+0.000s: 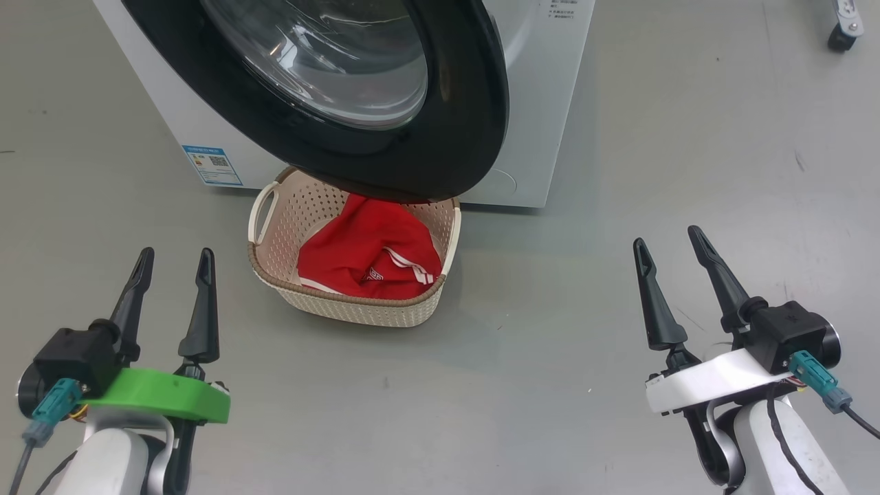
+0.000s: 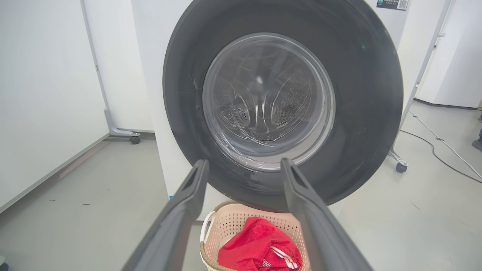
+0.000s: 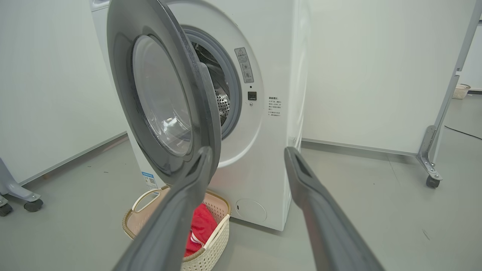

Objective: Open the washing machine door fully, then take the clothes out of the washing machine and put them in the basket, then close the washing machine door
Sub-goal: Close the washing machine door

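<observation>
**Clothes (image 1: 368, 254) in the basket (image 1: 357, 313), washing machine door (image 1: 467, 103) ajar**

Red bundle sits crumpled inside the cream basket, which is on the floor (image 1: 550, 344) right in front of the washing machine (image 1: 550, 103). The door hangs part-open, its black rim out over the basket's back edge. Left end effector (image 1: 175, 253) and right end effector (image 1: 667, 236) hover either side, fingers spread, gripping nothing.

door (image 1: 467, 103) top: cropped | basket (image 1: 344, 306) far end: behind door
</observation>
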